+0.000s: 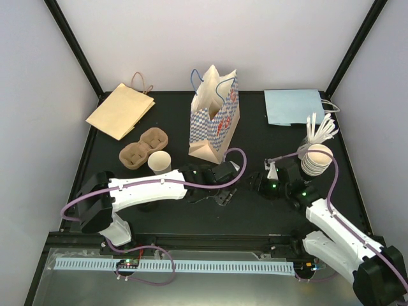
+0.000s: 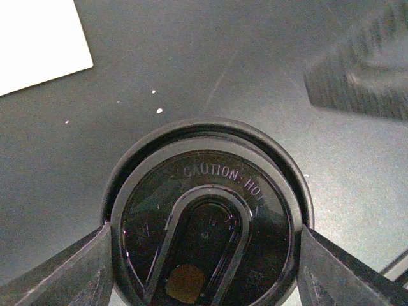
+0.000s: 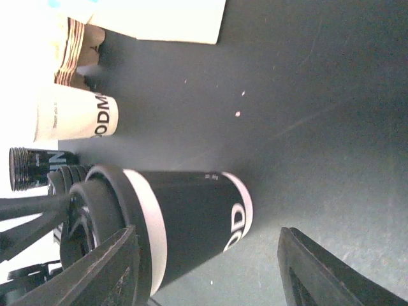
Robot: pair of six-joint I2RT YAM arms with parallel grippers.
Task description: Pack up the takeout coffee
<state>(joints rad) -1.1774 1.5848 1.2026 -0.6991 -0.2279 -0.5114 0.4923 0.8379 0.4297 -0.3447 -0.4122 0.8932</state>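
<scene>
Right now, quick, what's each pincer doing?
Left pincer: closed on the black lid of the coffee cup.
Right pincer: open, facing that cup, gripping nothing.

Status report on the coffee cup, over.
Left gripper shut on black lid, atop black cup. Right gripper open, short of cup. Checked bag upright, cup not yet inside.

Twin white-and-black arms, bolted at the near edge.
White shells on left arm (image 1: 143,188) and right arm (image 1: 341,226), small dark screw heads on the shells, black rounded joints between; purple cable (image 1: 73,203) looped along each from base to wrist; green lights (image 1: 273,186) at the right wrist; matte dark-grey wedge fingers (image 2: 57,277).
</scene>
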